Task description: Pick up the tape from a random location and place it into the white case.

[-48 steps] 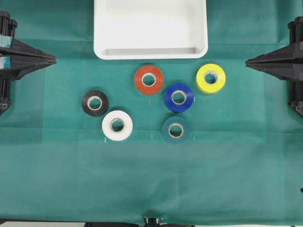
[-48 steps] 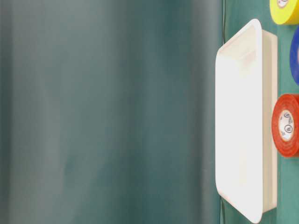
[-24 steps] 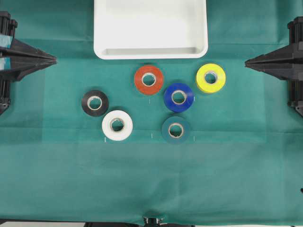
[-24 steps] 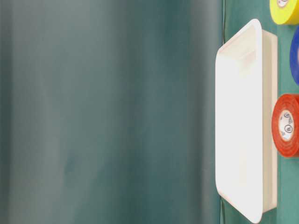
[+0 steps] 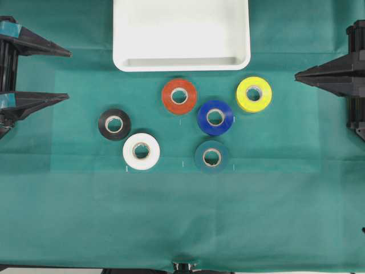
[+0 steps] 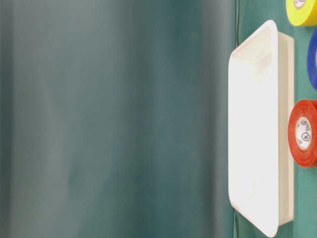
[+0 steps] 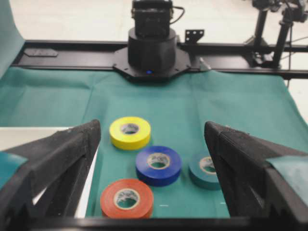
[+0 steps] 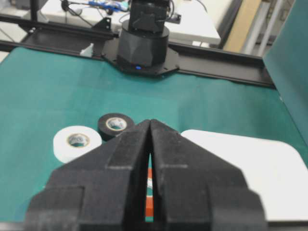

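Observation:
The tape (image 5: 114,124), a small black roll with a pale core, lies flat on the green cloth left of centre; it also shows in the right wrist view (image 8: 115,125). The white case (image 5: 181,64) sits at the back middle with nothing in it, its rim side-on in the table-level view (image 6: 257,129). My left gripper (image 5: 69,75) stands open at the left edge, well short of the tape, with nothing between its fingers (image 7: 152,127). At the right edge my right gripper (image 5: 296,75) is shut and holds nothing (image 8: 150,120).
Five other rolls lie flat on the cloth: red (image 5: 179,96), blue (image 5: 215,117), yellow (image 5: 254,94), dark teal (image 5: 211,156) and white (image 5: 141,150). The white roll lies close beside the black tape, to its lower right.
My left gripper has opened wide from shut. The right gripper, the rolls and the case have not moved.

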{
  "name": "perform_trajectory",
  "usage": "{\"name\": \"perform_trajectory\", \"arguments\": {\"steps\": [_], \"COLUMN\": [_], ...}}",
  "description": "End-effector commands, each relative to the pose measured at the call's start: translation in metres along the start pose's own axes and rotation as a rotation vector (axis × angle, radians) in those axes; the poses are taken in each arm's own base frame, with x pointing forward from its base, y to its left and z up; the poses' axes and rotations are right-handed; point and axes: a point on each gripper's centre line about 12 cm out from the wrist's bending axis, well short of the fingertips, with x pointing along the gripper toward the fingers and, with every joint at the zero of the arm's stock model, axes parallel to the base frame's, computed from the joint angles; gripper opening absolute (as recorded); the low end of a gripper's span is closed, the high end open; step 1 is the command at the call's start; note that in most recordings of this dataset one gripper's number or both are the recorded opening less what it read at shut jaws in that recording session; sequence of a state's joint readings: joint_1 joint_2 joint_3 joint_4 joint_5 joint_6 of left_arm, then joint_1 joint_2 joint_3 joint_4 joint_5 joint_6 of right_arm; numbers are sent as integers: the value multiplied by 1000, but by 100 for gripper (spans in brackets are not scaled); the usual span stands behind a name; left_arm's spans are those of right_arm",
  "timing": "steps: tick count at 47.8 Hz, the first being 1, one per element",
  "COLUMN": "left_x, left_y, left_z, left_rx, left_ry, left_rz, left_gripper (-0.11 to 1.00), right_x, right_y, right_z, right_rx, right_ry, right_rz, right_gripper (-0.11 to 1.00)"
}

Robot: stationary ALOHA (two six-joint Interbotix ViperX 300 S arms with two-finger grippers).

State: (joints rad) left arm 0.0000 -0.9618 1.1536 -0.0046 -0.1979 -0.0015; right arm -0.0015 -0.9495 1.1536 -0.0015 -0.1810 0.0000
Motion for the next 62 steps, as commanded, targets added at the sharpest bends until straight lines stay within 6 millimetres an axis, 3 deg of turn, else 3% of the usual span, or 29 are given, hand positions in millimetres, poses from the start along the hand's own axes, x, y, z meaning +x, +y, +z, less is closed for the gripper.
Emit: {"name": "perform_trajectory", "arguments": {"steps": [1, 62], "left_x": [2, 1], "left_y": [-1, 19], "left_z": [4, 9], "left_rx": [-3, 7], "left_ry": [-9, -13], "left_rz": [-2, 96], "left_gripper": [100, 100], "right_x": [2, 3], "right_y": [0, 0], "right_z": [11, 12], "right_rx": [-2, 0], "right_ry": [-23, -15], "right_rz": [0, 0], "right_gripper": [0, 0]}}
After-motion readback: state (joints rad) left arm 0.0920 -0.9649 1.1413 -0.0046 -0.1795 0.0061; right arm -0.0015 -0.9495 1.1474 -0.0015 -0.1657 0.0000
